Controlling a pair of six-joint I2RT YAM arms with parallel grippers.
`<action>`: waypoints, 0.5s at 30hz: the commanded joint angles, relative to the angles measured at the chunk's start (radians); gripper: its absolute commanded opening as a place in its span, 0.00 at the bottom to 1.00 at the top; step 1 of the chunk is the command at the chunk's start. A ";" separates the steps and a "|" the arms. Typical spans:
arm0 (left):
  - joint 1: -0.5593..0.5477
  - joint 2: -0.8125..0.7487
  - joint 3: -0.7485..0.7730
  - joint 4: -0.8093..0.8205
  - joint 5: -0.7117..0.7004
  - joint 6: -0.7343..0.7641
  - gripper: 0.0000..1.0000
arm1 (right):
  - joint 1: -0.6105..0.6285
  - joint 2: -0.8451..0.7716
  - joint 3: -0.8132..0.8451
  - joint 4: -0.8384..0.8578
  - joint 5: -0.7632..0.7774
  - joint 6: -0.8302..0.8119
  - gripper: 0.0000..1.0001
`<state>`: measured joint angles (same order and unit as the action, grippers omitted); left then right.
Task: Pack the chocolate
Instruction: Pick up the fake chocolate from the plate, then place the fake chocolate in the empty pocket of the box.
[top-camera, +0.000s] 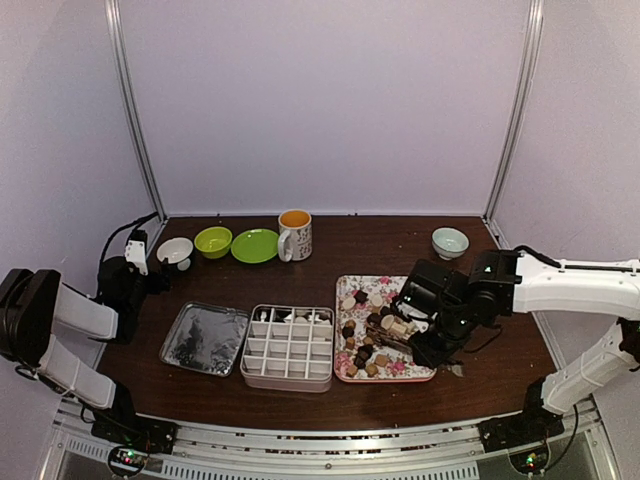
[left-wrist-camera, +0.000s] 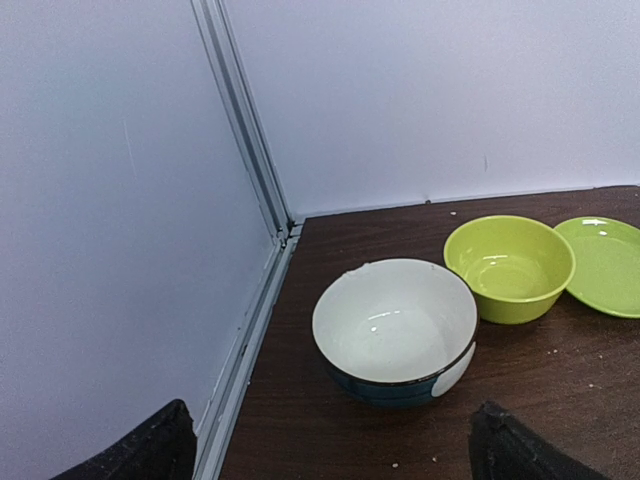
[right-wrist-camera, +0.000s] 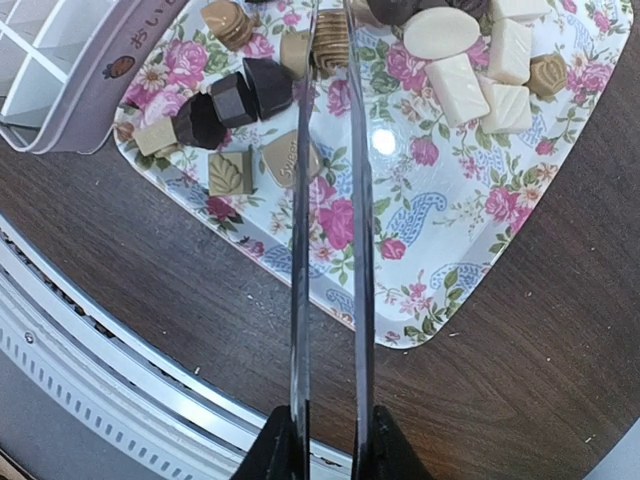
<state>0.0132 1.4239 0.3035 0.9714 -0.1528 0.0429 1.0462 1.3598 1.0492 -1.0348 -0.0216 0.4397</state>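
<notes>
— Right gripper (right-wrist-camera: 330, 450) sits lowest in the wrist view, fingers clamped on the handles of the tongs (right-wrist-camera: 299, 250). Blade state?
— Squeezed near parallel, with a thin gap between them. The tips flank a tan ridged piece (right-wrist-camera: 331, 40) on the floral tray (right-wrist-camera: 440, 230). Can't tell if they bite it or just straddle it, because the tips run off the top of the frame.
— Rest of the chocolate (top-camera: 365, 335)?
— Loose on that same tray: dark, tan and white mixed, some crowding the target. Divided box (top-camera: 289, 348) is just left of the tray. A few pale bits in its far row, too small to name.
— So how should the pinch go?
— My call: close evenly on the ridged sides, not hard, since a small piece could squirt out. Lift straight up before swinging left. Clear the box wall, lower into one cell, then let go.
— Left gripper (left-wrist-camera: 330, 455)?
— Spread wide, holding nothing, near the white bowl (left-wrist-camera: 395, 330) and well apart from the tray.
</notes>
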 joint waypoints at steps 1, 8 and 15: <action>0.007 0.002 0.022 0.053 -0.002 -0.006 0.98 | -0.008 -0.035 0.078 -0.023 0.034 -0.013 0.23; 0.006 0.001 0.023 0.052 -0.002 -0.006 0.98 | -0.006 -0.054 0.139 -0.012 0.000 -0.030 0.23; 0.007 0.002 0.022 0.053 -0.001 -0.006 0.98 | -0.003 -0.017 0.185 0.102 -0.173 -0.071 0.23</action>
<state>0.0132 1.4239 0.3035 0.9714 -0.1528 0.0429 1.0428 1.3247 1.1797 -1.0180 -0.0902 0.3988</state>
